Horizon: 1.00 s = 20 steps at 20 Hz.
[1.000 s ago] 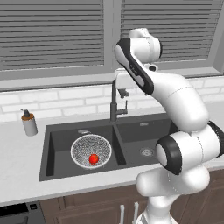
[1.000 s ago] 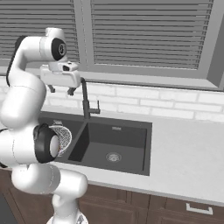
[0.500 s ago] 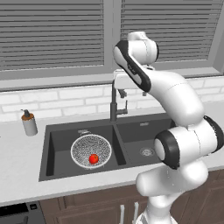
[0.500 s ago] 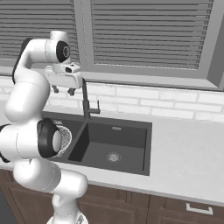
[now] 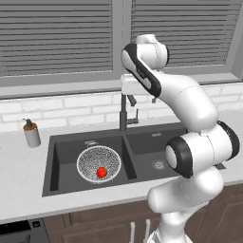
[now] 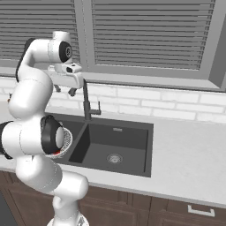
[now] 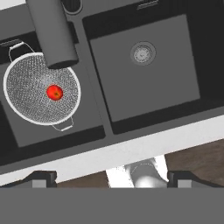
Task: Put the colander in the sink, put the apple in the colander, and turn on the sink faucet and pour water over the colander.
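The speckled mesh colander (image 5: 98,163) sits in the left basin of the dark sink (image 5: 147,142), and the red apple (image 5: 101,172) lies inside it. The tall dark sink faucet (image 5: 124,114) rises behind the divider between the basins. My gripper (image 5: 142,100) hangs open and empty high above the sink, just right of the faucet's top. Looking down from the hand, the spout (image 7: 52,33) overlaps the colander (image 7: 41,89) with its apple (image 7: 54,92), and the right basin (image 7: 144,87) is bare. The arm hides most of the colander (image 6: 66,139) in the right base view. The water is out of view.
A small soap dispenser (image 5: 32,134) stands on the counter left of the sink. A white brick backsplash and a blinded window run behind the faucet (image 6: 86,101). Pale counter (image 6: 185,150) stretches to the right of the sink (image 6: 123,137).
The arm's upper joints have turned slightly, and the hand has barely shifted above the faucet. The gripper stays open. Colander and apple have not moved.
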Motion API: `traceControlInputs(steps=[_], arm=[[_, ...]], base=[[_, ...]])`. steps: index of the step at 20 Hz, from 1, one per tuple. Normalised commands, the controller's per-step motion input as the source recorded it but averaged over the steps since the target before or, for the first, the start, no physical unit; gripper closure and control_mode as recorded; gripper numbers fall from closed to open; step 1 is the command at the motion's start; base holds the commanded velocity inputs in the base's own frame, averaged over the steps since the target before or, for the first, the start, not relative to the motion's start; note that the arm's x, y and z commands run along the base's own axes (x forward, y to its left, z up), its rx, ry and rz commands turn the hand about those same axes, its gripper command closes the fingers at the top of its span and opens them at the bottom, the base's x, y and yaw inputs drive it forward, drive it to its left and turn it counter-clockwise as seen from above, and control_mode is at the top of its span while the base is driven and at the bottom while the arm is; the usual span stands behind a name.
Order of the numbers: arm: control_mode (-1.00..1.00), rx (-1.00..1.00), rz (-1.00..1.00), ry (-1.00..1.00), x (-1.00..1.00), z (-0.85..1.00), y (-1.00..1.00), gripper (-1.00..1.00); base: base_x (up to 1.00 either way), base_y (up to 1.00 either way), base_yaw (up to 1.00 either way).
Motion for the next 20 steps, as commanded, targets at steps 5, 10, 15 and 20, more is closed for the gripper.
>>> traceControlInputs(steps=[5,10,15,20], arm=[[-1.00,0.00,0.00,0.00,0.23,-0.11,0.00,-1.00],[-1.00,0.00,0.00,0.00,0.14,-0.13,0.04,-1.00],[-1.00,0.00,0.00,0.00,0.18,-0.09,0.05,-1.00],[-1.00,-0.01,0.00,0.00,0.23,-0.02,0.08,-1.00]], base=[[0.00,0.00,0.00],[0.00,0.00,0.00],[0.00,0.00,0.00],[0.00,0.00,0.00]])
